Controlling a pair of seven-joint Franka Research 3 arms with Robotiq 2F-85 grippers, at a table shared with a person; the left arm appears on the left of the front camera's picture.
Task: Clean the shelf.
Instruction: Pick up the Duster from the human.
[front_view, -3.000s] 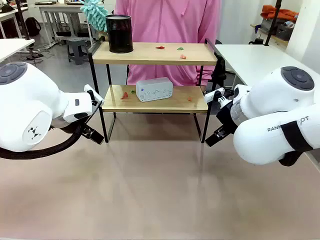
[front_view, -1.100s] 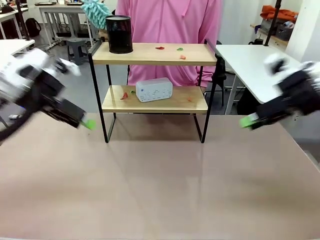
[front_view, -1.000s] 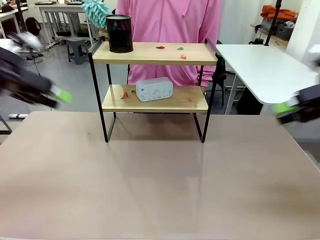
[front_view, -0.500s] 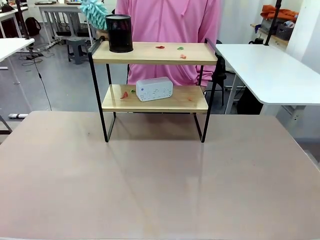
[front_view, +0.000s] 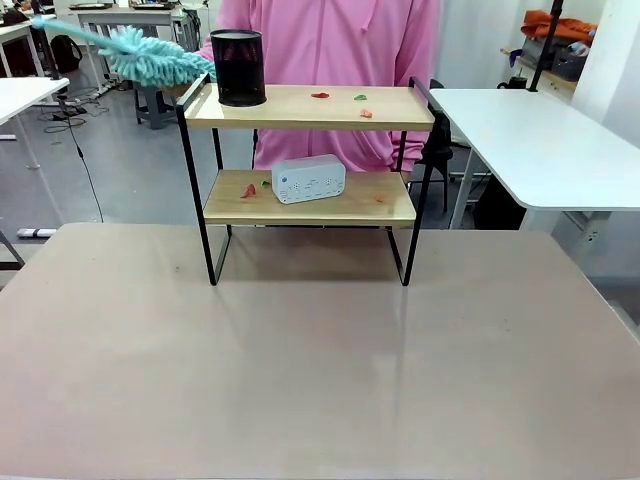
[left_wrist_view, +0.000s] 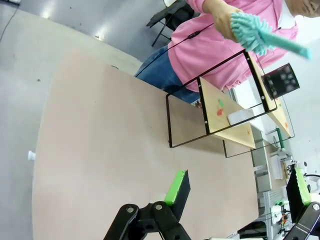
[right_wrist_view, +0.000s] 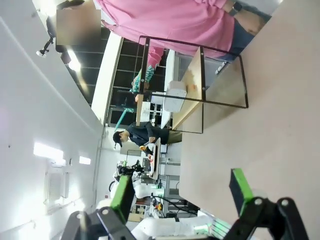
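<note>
Tan table top is lying before me. At 11 o'clock a person is holding a fluffy blue duster by the shelf, which is standing at 12 o'clock. I am seeing my left gripper spread wide, and my right gripper spread wide too.

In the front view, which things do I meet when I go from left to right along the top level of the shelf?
Teal duster, at the left end of the shelf → black mesh cup → red scrap → green scrap.
</note>
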